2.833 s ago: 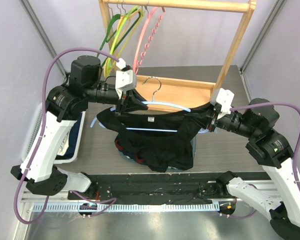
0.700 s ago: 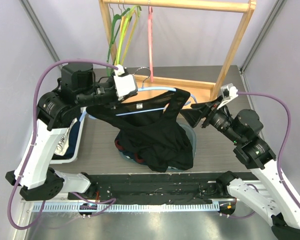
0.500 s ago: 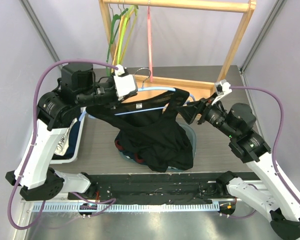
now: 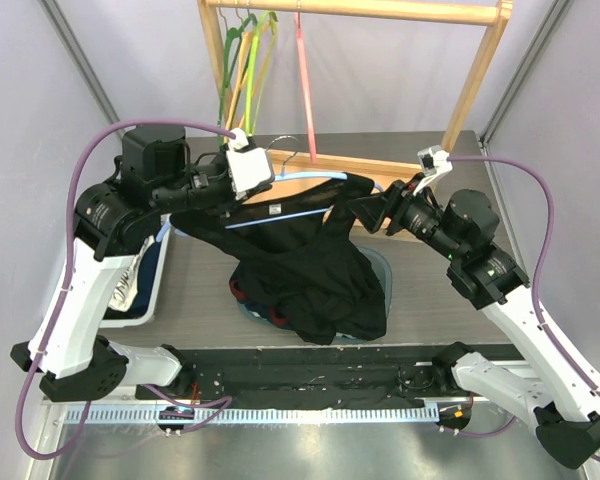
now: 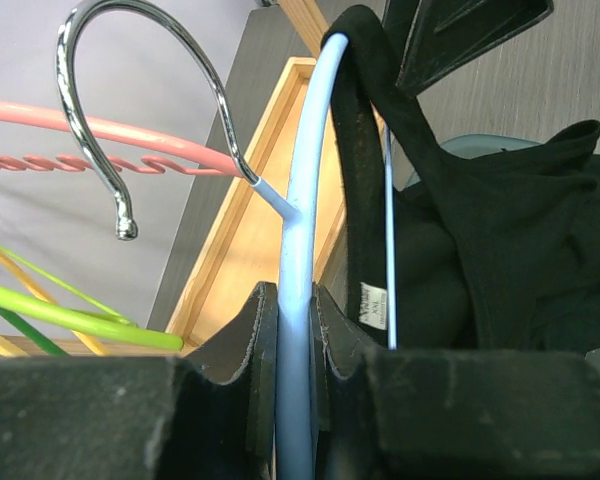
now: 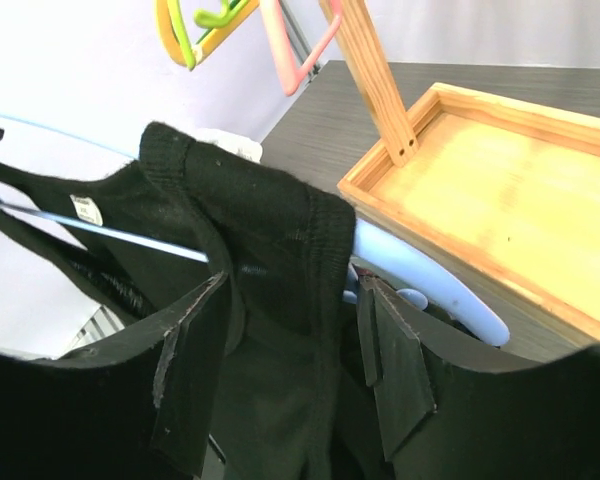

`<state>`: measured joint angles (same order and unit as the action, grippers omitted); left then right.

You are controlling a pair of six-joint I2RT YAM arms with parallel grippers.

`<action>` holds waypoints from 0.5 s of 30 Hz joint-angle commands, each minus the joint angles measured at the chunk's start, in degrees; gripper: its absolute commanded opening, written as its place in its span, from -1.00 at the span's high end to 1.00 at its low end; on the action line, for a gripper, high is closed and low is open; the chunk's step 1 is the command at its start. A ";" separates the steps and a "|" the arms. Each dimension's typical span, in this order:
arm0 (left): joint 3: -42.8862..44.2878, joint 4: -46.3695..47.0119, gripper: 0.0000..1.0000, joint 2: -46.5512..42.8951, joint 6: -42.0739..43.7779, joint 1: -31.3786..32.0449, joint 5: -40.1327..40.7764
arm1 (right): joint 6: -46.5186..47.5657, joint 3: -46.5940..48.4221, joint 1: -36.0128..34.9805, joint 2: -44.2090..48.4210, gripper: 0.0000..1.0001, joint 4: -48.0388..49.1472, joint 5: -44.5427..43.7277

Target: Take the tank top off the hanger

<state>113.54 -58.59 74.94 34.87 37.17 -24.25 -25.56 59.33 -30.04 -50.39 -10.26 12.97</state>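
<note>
Hanger point(image 5: 310, 130) is clamped tight in left claw point(image 5: 295, 300), right claw point(image 6: 290, 285) is spread apart, tank top point(image 6: 250, 200) strap sitting between its jaws.

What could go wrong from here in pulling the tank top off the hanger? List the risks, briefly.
1. The right tool stands open around the tank top strap, right at the end of the blue hanger. Closing here may pinch hanger and fabric together, so the strap would not slide off.
2. The left tool clamps only the hanger's thin arm. A hard sideways pull on the strap could twist the hanger in that grip.
</note>
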 commanded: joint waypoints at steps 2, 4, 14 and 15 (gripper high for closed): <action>0.11 1.99 1.00 -0.76 -0.86 0.36 -3.35 | -1.33 3.42 -0.19 -0.32 -0.15 6.74 1.44; -0.16 1.81 1.00 -0.58 -0.95 0.36 -3.43 | -1.86 3.95 -0.28 -0.93 -0.09 7.27 2.05; -0.68 1.37 1.00 -0.93 -0.42 0.36 -3.17 | -2.21 4.21 -0.28 -0.86 0.85 7.72 3.11; -0.77 1.28 1.00 -0.93 0.02 0.36 -3.00 | -1.69 4.39 -0.28 -0.24 0.89 7.19 3.11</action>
<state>113.40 -59.07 74.08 34.96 36.77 -23.42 -26.33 60.03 -29.26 -52.97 -9.69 11.70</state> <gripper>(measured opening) 0.165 0.101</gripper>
